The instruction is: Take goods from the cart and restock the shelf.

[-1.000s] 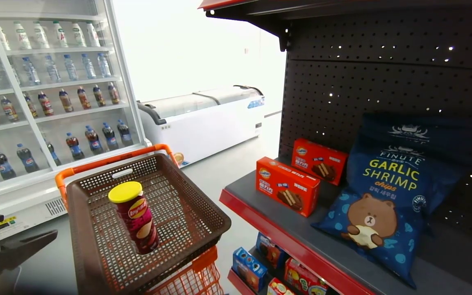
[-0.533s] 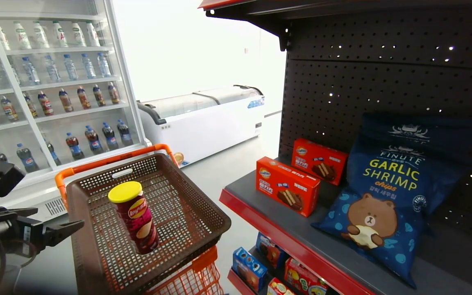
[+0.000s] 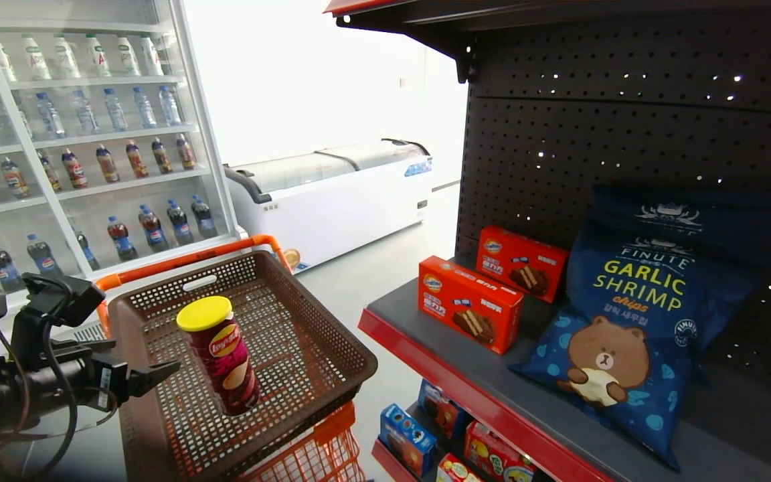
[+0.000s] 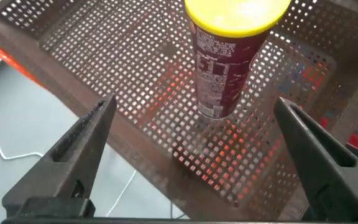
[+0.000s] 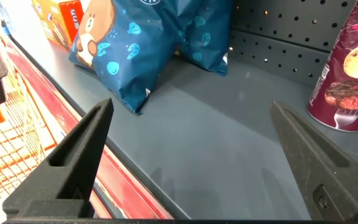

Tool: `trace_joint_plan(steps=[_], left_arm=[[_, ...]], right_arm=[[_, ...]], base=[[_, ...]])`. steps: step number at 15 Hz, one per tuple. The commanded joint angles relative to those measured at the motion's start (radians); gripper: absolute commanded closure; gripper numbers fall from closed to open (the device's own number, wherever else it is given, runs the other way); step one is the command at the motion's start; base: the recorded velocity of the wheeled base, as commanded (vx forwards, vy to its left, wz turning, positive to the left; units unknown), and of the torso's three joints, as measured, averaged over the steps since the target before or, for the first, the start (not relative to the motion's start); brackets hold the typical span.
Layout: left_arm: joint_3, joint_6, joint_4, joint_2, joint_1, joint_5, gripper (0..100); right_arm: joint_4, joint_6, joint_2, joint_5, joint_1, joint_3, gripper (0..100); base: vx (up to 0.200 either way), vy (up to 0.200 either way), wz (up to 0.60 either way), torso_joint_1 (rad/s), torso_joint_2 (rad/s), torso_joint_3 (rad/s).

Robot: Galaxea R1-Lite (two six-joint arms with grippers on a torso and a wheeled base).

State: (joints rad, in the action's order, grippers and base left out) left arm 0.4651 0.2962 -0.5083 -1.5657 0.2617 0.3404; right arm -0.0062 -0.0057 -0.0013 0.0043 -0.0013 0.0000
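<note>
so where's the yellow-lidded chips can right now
In the head view, lower left: the can stands upright in the cart's brown basket, just ahead of the open left gripper, not touching it.

A tall maroon chip can [image 3: 219,358] with a yellow lid is seen standing upright on the perforated floor of the cart's brown basket [image 3: 245,271], near the middle and apart from the walls. The far end of the basket is bordered by an orange handle [image 3: 185,260]. On the grey shelf [image 3: 395,309] beside the cart, two red snack boxes [image 3: 469,304] are stood one behind the other. Next to them, dark blue chip bags [image 3: 633,335] are leaned towards the pegboard back. Beyond the bags, a second maroon can [image 5: 347,68] is stood upright on the same shelf.
</note>
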Motion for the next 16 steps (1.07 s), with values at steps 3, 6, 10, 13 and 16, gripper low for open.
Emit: trace_joint_plan(steps=[3, 6, 10, 13, 16], left_arm=[[-0.002, 0.004, -0.193, -0.224, -0.041, 0.003, 0], [0.012, 0.009, -0.259, -0.332, -0.062, 0.003, 0], [0.075, 0.003, -0.308, -0.419, -0.113, 0.003, 0], [0.162, 0.008, -0.317, -0.487, -0.142, 0.003, 0], [0.179, 0.009, -0.322, -0.514, -0.154, 0.003, 0]], right_arm=[[-0.001, -0.002, 0.001, 0.0, 0.0, 0.0, 0], [-0.001, -0.002, 0.001, 0.0, 0.0, 0.0, 0], [0.0, -0.002, 0.001, 0.0, 0.0, 0.0, 0], [0.0, 0.0, 0.001, 0.0, 0.0, 0.0, 0], [-0.001, 0.0, 0.001, 0.0, 0.0, 0.0, 0]], base=[[0.0, 0.0, 0.0, 0.0, 0.0, 0.0], [0.0, 0.0, 0.0, 0.0, 0.0, 0.0], [0.0, 0.0, 0.0, 0.0, 0.0, 0.0], [0.0, 0.0, 0.0, 0.0, 0.0, 0.0], [0.0, 0.0, 0.0, 0.0, 0.0, 0.0]])
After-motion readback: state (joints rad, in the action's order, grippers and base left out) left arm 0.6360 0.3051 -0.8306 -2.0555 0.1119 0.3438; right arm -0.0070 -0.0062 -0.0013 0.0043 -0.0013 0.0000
